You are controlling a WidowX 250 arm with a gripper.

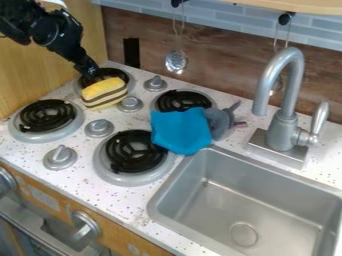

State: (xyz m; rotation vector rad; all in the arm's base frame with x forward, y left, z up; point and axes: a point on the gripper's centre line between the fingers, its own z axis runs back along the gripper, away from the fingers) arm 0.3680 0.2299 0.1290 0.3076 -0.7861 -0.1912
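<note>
Countertop [83, 177], ten o'clock: gripper [89, 74] is at cake [103, 94], just behind it, not yet grasping; jaw state indeterminable; next move requires shift right and toward viewer, onto cake.

The toy cake slice [103, 93] rested on the rear-left burner [111, 73]. The sink [234, 202] lay right of the burners; the faucet [284, 132] stood behind it. The cloth [179, 131] lay left of the plush toy [219, 123].

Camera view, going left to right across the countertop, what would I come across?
Leftmost black-coiled burner, yellow toy cake slice with dark stripes, blue cloth, gray plush toy, silver faucet.
</note>
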